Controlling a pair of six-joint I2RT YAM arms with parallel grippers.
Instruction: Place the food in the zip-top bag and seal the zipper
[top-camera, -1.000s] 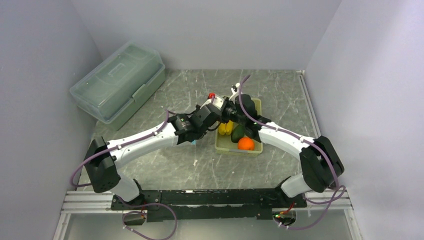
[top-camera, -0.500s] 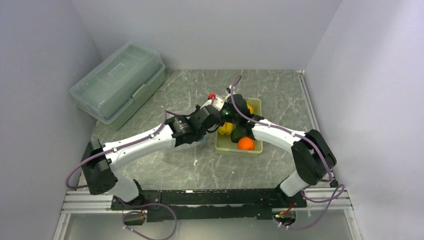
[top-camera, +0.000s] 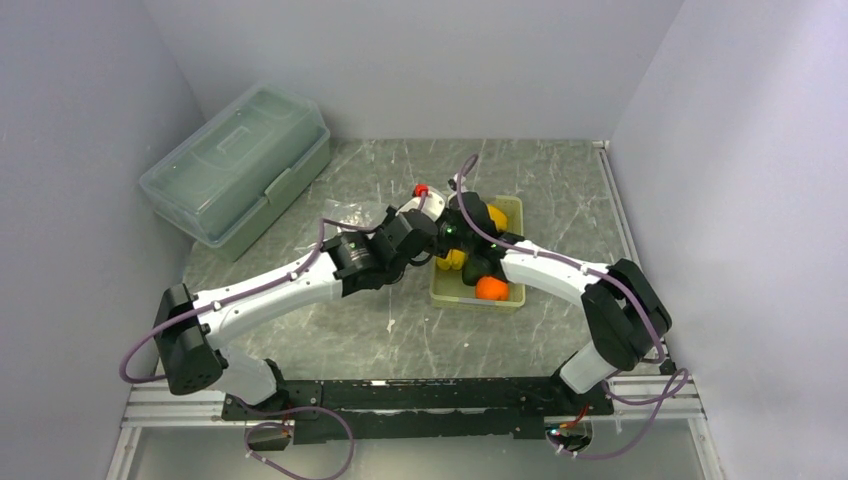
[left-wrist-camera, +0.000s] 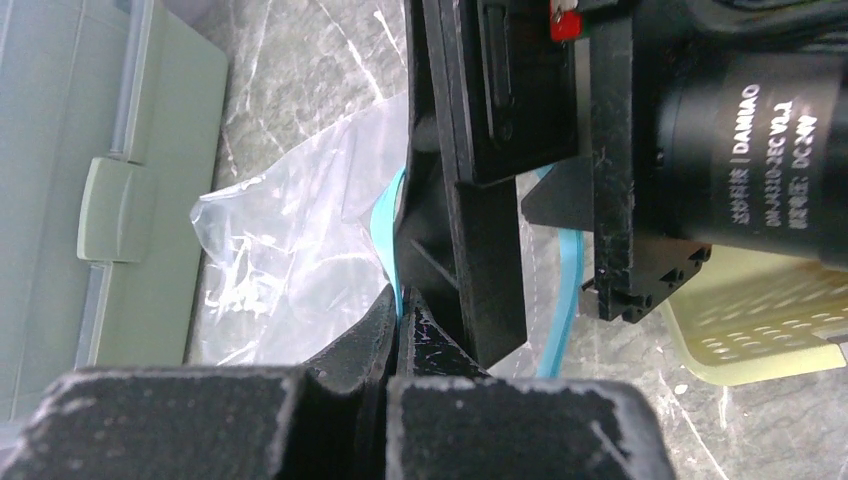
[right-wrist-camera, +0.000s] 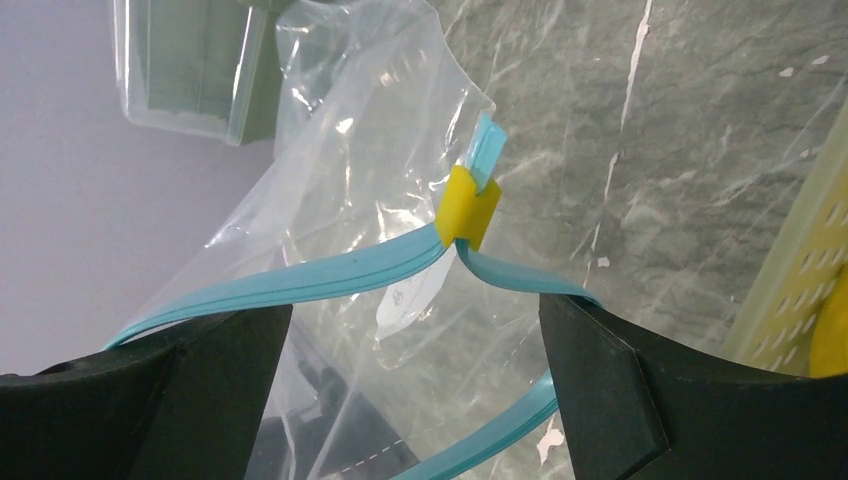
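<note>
The clear zip-top bag (top-camera: 352, 212) hangs crumpled left of the two grippers, which meet above the table's middle. My left gripper (left-wrist-camera: 398, 302) is shut on one teal-blue lip of the zipper (left-wrist-camera: 384, 222). My right gripper (right-wrist-camera: 415, 400) stands open; the bag's mouth (right-wrist-camera: 400, 330) gapes between its fingers, and the zipper (right-wrist-camera: 330, 275) splits into two strips at a yellow slider (right-wrist-camera: 468, 208). The food lies in the pale basket (top-camera: 512, 212): an orange (top-camera: 491, 288), a dark green piece (top-camera: 478, 267), yellow pieces (top-camera: 452, 258). Both grippers (top-camera: 435, 220) sit just left of it.
A large translucent lidded storage box (top-camera: 240, 160) stands at the back left, close behind the bag (left-wrist-camera: 290, 250). The perforated basket (left-wrist-camera: 760, 320) lies right beside the grippers. Grey walls close in on three sides of the marbled table (top-camera: 330, 330).
My right gripper has opened and let go of the zipper. The left arm has risen slightly, and the bag now shows beside it.
</note>
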